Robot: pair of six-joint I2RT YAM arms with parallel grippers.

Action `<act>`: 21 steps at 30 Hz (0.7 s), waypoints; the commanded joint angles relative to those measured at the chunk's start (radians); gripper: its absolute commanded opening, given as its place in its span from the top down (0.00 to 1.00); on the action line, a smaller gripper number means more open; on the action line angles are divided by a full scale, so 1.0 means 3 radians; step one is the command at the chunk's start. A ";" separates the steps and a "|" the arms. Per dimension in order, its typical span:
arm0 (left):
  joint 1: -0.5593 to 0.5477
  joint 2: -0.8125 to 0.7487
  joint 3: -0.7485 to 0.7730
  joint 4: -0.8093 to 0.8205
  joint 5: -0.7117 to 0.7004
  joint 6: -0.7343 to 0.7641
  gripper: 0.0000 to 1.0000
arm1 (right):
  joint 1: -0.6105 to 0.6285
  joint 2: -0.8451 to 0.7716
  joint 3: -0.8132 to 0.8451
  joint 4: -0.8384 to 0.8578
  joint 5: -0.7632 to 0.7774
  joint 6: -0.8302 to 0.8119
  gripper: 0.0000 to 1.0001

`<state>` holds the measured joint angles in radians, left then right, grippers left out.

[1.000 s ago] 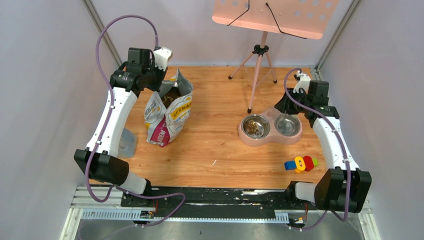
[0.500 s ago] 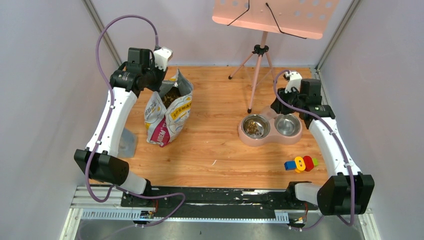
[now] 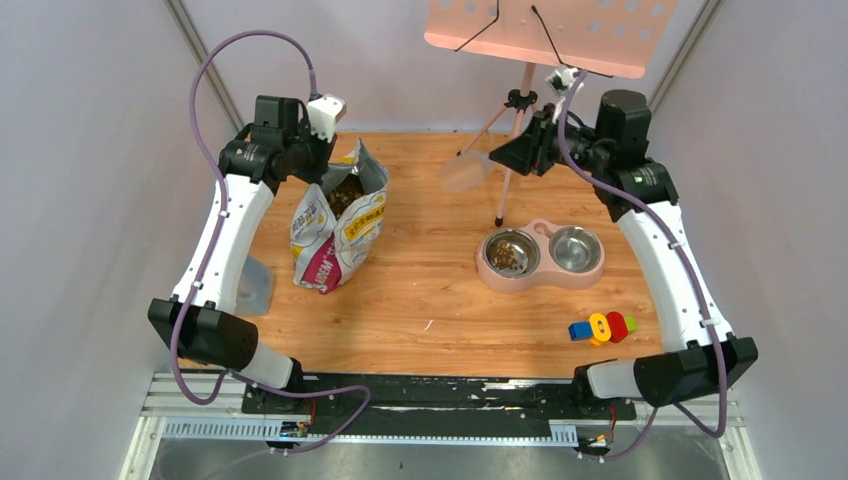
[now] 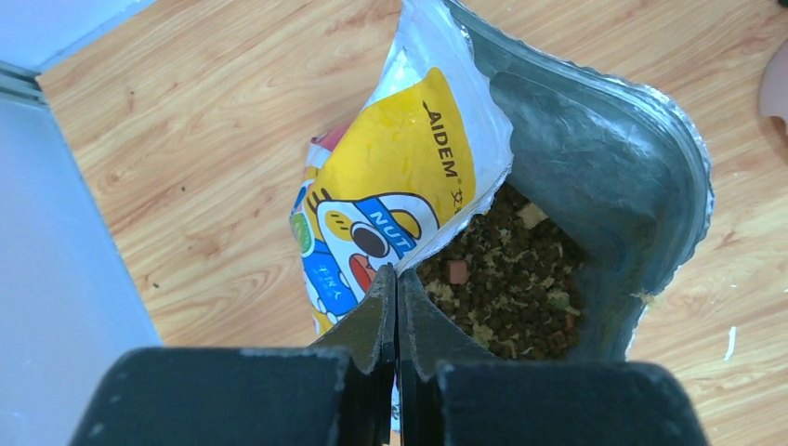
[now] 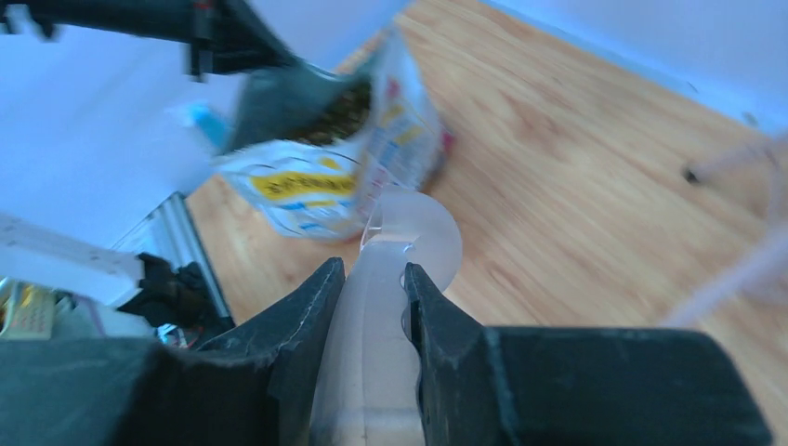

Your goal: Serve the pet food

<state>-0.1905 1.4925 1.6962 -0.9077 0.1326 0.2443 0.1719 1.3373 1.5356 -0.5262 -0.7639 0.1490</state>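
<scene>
The left wrist view shows pet food inside the bag at 4 o'clock, the left gripper pinching its rim. Overhead, more sits in the left bowl at 3 o'clock. The right gripper clamps the scoop at 12.

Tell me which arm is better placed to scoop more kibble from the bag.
Probably the right. The right tool grips the clear scoop, raised and pointed toward the bag. The left tool is shut on the bag's rim, holding it open above the kibble.
</scene>
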 commanded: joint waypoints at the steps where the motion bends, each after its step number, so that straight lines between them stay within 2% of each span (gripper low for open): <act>1: 0.0006 -0.0064 0.0155 0.0433 0.0314 -0.0220 1.00 | 0.0428 0.0276 0.0413 0.0374 -0.0257 0.0164 1.00; 7: 0.0006 -0.0093 0.0165 0.0463 0.0505 -0.0346 1.00 | 0.0991 0.0834 0.0971 0.0574 0.0007 0.0039 1.00; 11: 0.0006 -0.0141 0.0189 0.0459 0.0630 -0.0426 1.00 | 0.1147 0.1262 0.1270 0.0551 0.0128 -0.0021 1.00; 15: 0.0006 -0.0193 0.0149 0.0468 0.0699 -0.0431 1.00 | 0.1233 0.1580 0.1339 0.0522 0.0184 -0.0264 1.00; 21: 0.0006 -0.0247 0.0012 0.0536 0.0960 -0.0425 1.00 | 0.1505 0.1912 0.1435 0.0504 0.0588 -0.0830 1.00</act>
<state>-0.1864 1.4811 1.6947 -0.9081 0.2832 0.1410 0.5701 1.8778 1.8938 -0.4076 -0.6659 0.0490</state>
